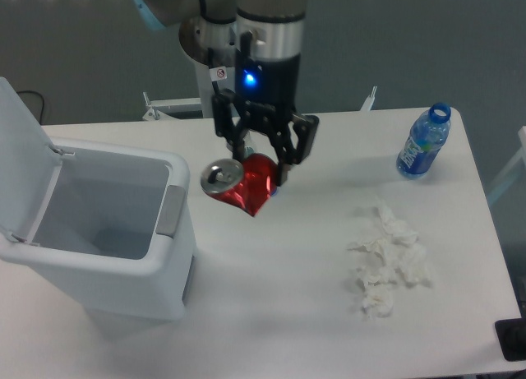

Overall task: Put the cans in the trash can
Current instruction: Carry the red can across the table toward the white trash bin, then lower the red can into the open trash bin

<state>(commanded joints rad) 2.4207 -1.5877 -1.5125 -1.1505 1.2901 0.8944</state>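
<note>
The gripper is clamped on the crushed red can, holding it above bare table just right of the open trash can, with crumpled tissue and the blue bottle well apart.

The arm's upper part runs off the top edge, so you only get the wrist down to the gripper. The trash can has its open lid cut by the left edge, and its near wall blocks most of the inside floor. The red can is partly covered where the fingers close around it. There's a dark thing at the bottom right corner, cropped, can't tell what it is. Label on the blue bottle is too small to read.
</note>
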